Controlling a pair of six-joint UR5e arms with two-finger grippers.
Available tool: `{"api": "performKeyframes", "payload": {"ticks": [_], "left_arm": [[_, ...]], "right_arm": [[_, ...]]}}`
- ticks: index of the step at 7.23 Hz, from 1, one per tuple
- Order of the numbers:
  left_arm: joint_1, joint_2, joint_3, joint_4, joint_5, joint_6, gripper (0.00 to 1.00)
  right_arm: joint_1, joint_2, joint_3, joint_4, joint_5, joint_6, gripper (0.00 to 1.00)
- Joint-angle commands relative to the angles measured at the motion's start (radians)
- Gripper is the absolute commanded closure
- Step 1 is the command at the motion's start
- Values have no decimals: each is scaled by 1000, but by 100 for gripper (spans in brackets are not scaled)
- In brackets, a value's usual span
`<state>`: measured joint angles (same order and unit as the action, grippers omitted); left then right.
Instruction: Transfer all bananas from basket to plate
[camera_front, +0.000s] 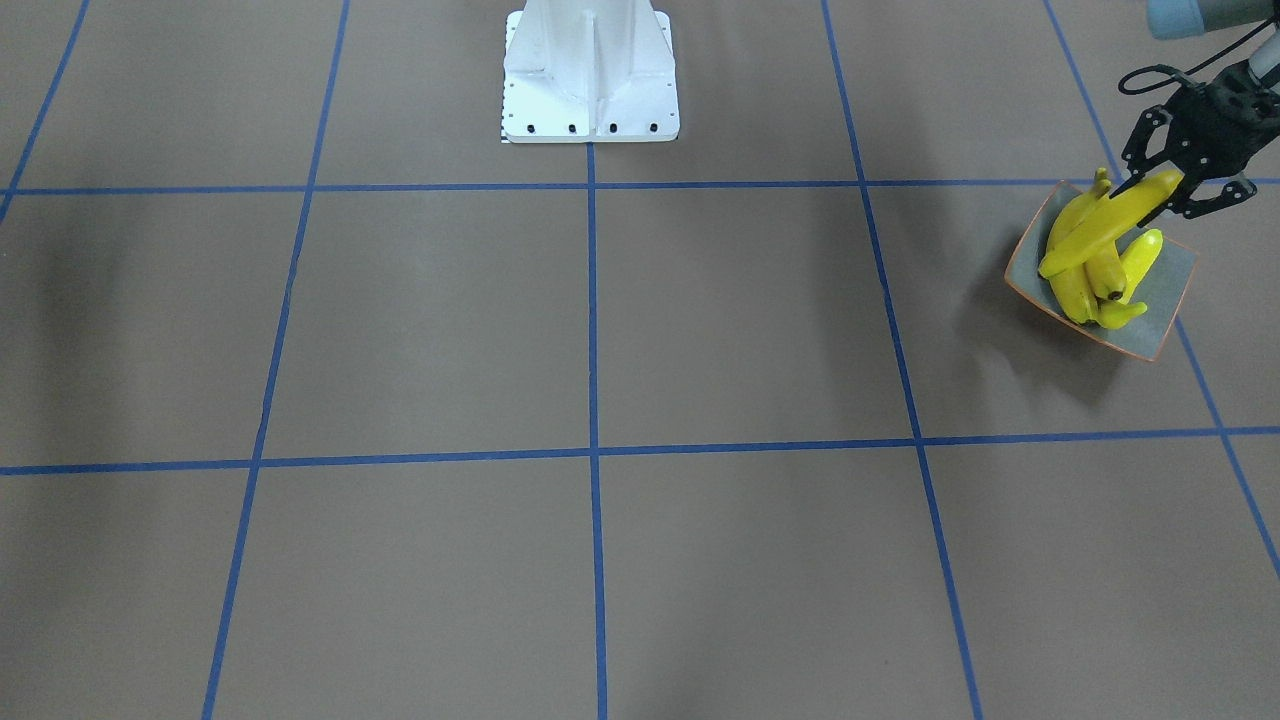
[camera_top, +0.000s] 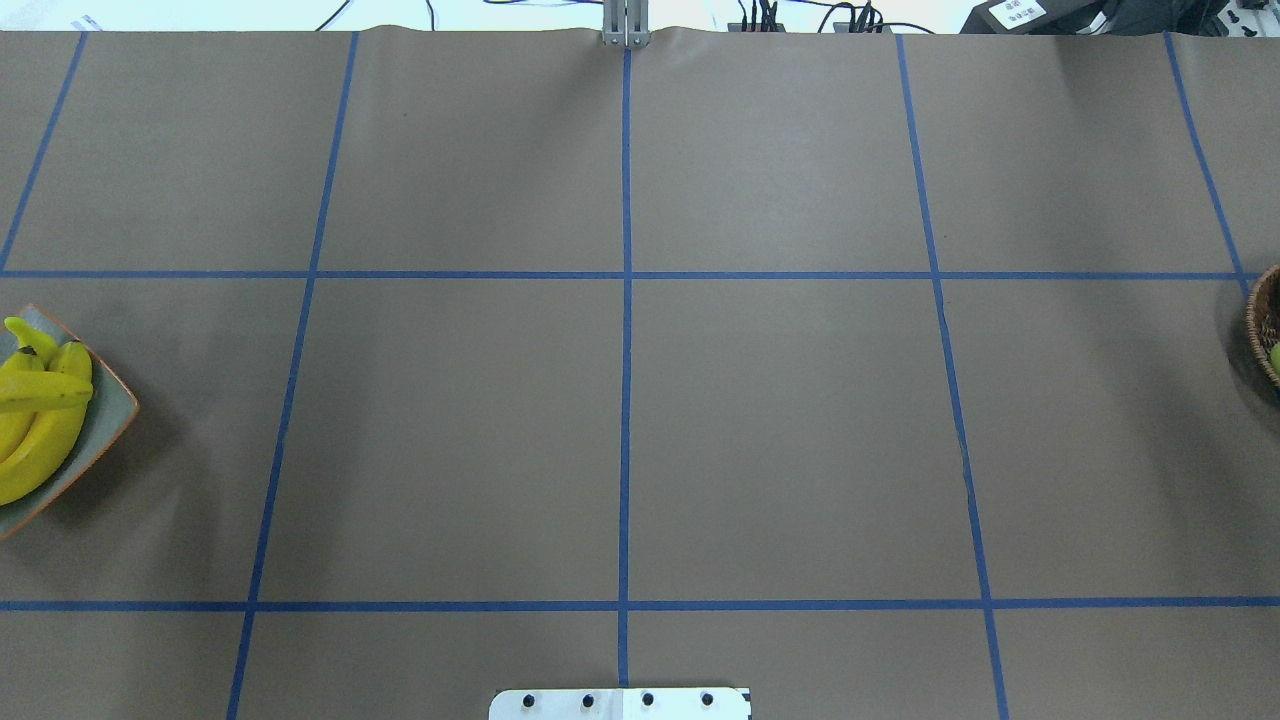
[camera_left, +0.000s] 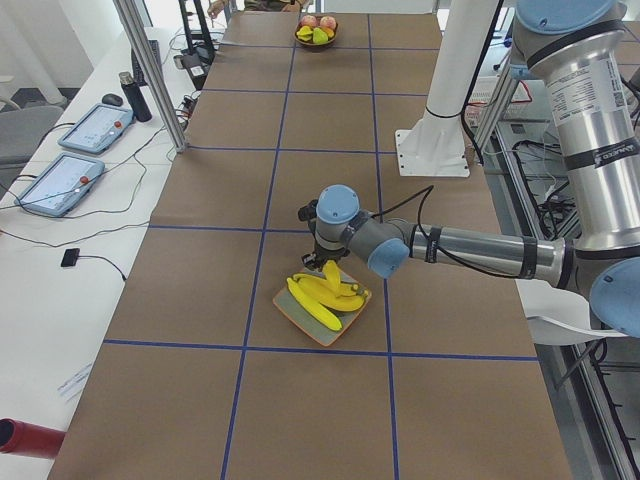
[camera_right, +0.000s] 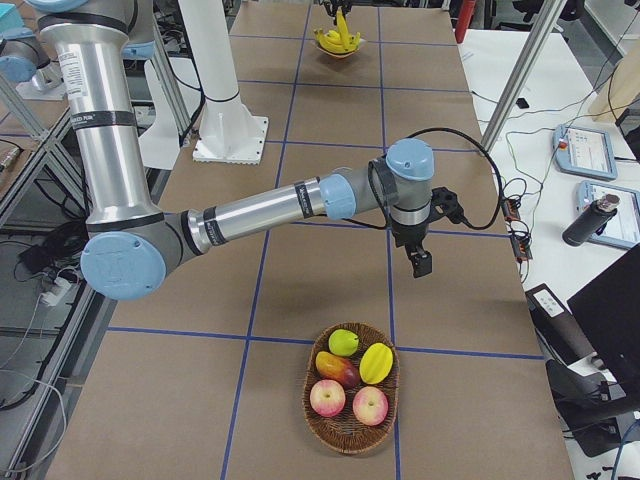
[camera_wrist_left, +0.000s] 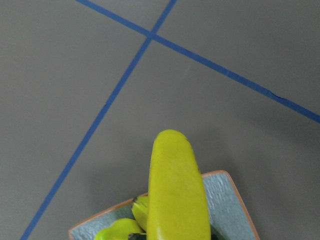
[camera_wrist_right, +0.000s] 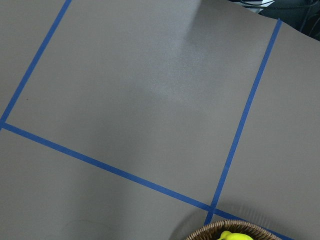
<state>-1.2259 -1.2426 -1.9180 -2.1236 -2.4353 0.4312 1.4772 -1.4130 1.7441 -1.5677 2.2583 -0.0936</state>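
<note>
Left end effector (camera_front: 1168, 192) clamps a banana (camera_front: 1095, 235) at its two-o'clock end, front-facing view, over the plate (camera_front: 1165, 292). The right end effector (camera_right: 421, 263) is apart.

No writing is coming through clearly enough to read. A line of dark print is running along the silver metal tube of the near arm (camera_left: 592, 120) in the left-side view, and a white sticker (camera_top: 1010, 12) is sitting on a black box (camera_top: 1060, 18) beyond the table's far edge, both too small to make out. A red-edged triangular sign (camera_left: 519, 92) is showing behind the robot, its symbol blurred.
</note>
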Motion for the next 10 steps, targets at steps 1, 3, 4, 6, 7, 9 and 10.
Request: {"api": "performKeyframes", "payload": {"ticks": [1,3,4,6,7,9,10], "left_arm": [[-60,-1,83,-12,-67,51,100],[-55,-43,132,-10,-68,37,100],[-55,-57,143,-12,-70,31,100],[-53,-58,146,-32,-73,20,100],[-53,-58,149,-32,-105,17,100],[-49,-61,151,-30,-120,17,100],[-47,-63,155,-30,-120,17,100]], "right_arm": [[0,0,2,0,0,0,0],[0,-3,0,2,0,-2,0],[0,-4,2,2,0,-2,0],[0,-9,2,2,0,-2,0],[0,-12,5,2,0,-2,0],[0,-12,5,2,0,-2,0],[0,-12,5,2,0,-2,0]]}}
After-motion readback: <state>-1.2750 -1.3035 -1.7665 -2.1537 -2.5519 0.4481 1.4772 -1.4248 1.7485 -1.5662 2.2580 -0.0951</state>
